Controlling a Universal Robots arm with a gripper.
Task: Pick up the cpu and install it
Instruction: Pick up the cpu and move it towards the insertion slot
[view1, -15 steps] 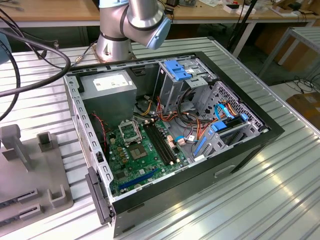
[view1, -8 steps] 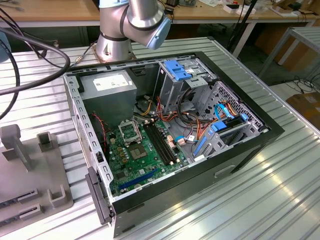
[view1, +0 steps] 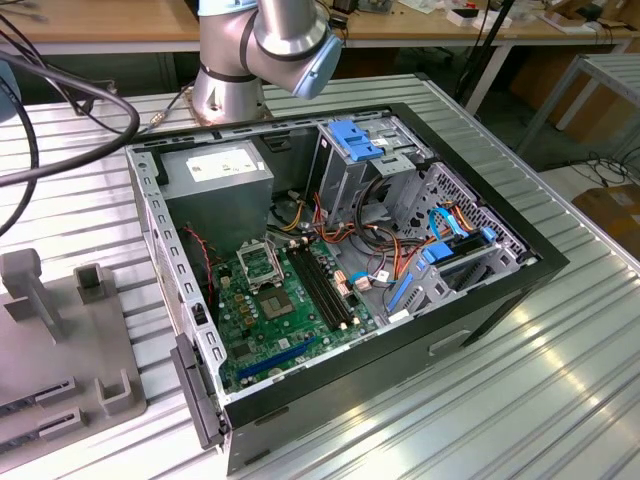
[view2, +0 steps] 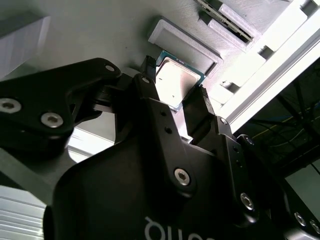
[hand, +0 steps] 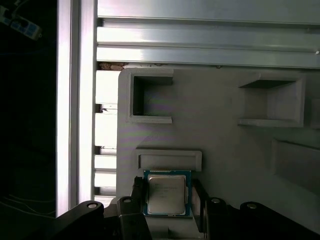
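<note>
basically, in the first wrist view the gripper (hand: 167, 186) was closed in on the cpu (hand: 167, 196), w/ a black finger (hand: 138, 189) against each of two opposite edges, jaws only as wide as the chip. cpu sat silver top up over the grey fixture tray (hand: 225, 135), just beside a raised rectangular ledge (hand: 169, 160); couldn't tell if it was lifted off the tray. in the exterior view the open pc case (view1: 480, 300) stood on the ribbed metal table (view1: 560, 390), motherboard socket (view1: 262, 265) inside it, well apart from the tray at the exterior view's left.
</note>
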